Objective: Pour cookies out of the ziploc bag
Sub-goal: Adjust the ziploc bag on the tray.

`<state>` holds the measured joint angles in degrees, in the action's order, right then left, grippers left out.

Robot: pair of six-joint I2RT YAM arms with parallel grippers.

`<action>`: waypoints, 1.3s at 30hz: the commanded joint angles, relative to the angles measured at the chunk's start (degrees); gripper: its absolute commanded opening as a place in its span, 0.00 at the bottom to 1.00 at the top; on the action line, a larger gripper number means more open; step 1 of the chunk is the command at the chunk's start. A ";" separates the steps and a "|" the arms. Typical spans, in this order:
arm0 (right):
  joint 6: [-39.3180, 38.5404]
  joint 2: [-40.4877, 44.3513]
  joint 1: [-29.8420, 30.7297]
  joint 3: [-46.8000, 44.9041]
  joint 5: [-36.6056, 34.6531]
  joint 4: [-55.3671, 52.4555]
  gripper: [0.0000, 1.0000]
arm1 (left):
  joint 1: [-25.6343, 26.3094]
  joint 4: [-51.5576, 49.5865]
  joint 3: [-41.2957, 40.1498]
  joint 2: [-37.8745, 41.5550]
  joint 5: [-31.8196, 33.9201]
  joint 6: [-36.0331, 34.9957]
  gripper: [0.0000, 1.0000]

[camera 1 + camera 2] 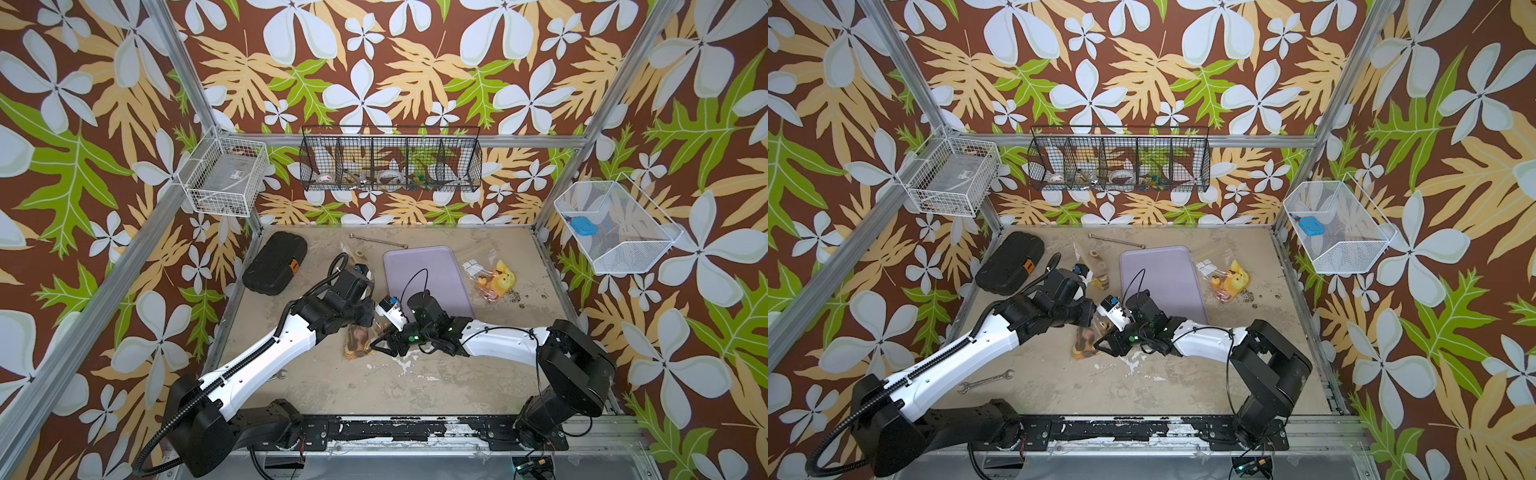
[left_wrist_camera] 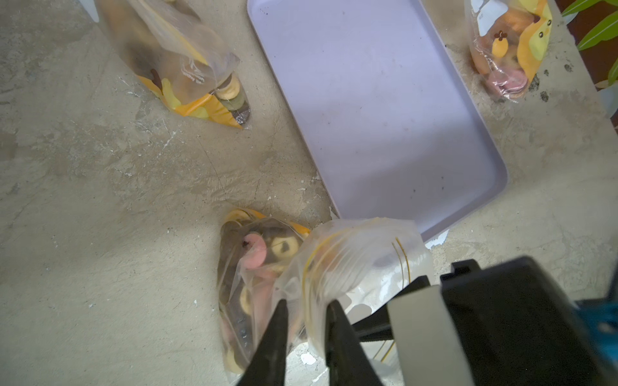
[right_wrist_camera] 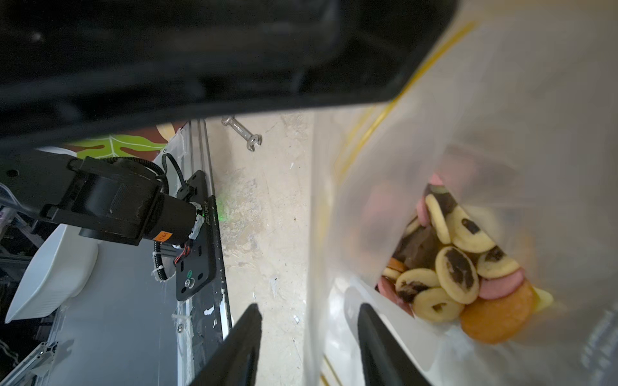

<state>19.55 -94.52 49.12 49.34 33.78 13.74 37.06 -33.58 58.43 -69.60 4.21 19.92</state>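
Observation:
The clear ziploc bag [image 1: 359, 338] [image 2: 351, 254] lies on the table's middle, between both arms. Inside it the cookies [image 3: 458, 267] [image 2: 257, 254] show as small tan, dark brown, pink and orange rounds. My left gripper [image 2: 308, 309] is open, with a fold of the bag's upper part between its black fingers. My right gripper [image 3: 309, 310] [image 1: 380, 343] is open at the bag's mouth, one finger inside the plastic and one outside. In both top views the left wrist hides the left fingers.
A lilac tray [image 1: 428, 266] [image 2: 368, 100] lies behind and to the right of the bag. Two other snack bags [image 1: 496, 280] [image 2: 187, 67] flank the tray. There is a black case [image 1: 276, 264] at back left, a metal rod [image 1: 376, 240] at the back, and a wrench [image 1: 986, 380] at front left.

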 commanded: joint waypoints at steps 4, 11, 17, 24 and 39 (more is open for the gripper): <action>2.00 -2.12 0.06 1.17 -1.31 2.26 0.42 | -0.93 0.01 -2.10 4.54 1.68 1.26 0.68; 2.81 -3.39 0.01 2.97 -1.55 0.96 0.28 | -2.63 -2.71 -5.27 10.38 4.41 3.66 0.90; 3.21 -5.21 -0.04 9.02 -0.95 -5.54 0.17 | -11.15 -0.48 -9.04 11.24 -1.25 5.18 0.92; 5.87 -6.94 -0.37 16.34 3.18 -12.30 0.11 | -22.29 7.22 -14.31 11.98 -12.43 8.23 0.92; 2.34 -5.18 -0.26 16.19 -3.33 -20.71 0.39 | -27.98 10.67 -18.09 11.53 -19.52 8.25 0.93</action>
<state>25.02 -100.62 48.73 66.63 33.80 -4.78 9.26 -24.14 40.38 -58.30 -13.93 28.36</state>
